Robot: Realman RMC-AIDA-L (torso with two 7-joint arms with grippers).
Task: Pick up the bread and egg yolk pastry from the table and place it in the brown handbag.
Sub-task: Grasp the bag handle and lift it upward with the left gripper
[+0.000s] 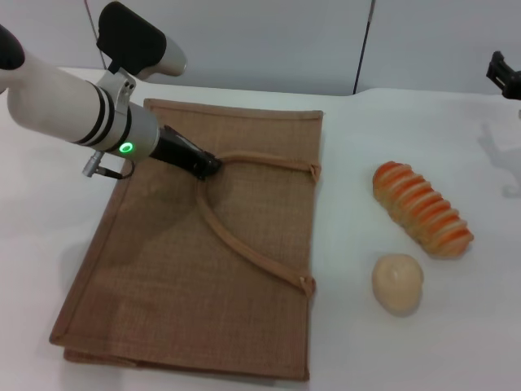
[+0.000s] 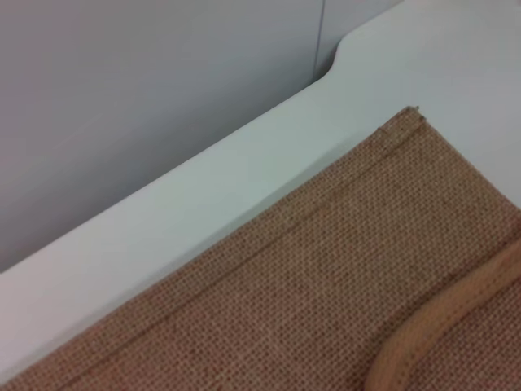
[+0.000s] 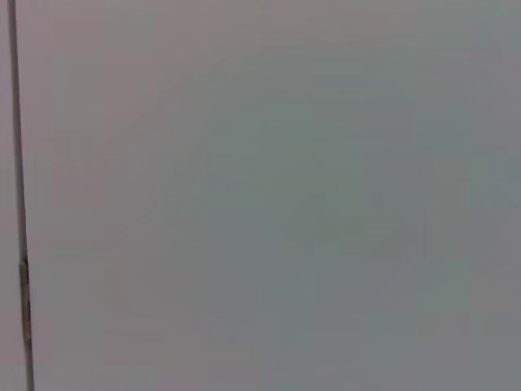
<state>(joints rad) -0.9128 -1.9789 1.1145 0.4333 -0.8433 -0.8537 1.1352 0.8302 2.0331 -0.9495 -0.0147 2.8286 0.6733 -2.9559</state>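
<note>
Bread point(image 1: 422, 210) (pastry point(image 1: 397, 283) beside) unobstructed.

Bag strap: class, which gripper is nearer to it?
Left. The left gripper is at the strap on the bag; the right gripper sits far off at the table's far right edge.

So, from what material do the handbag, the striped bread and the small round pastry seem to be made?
The brown handbag looks like coarse woven jute with a matt finish: the open weave shows clearly in the left wrist view. The bread looks smooth and slightly glossy, possibly a plastic or foam replica, though this is uncertain. The egg yolk pastry is plain, pale and matt; real or imitation, I cannot tell.
</note>
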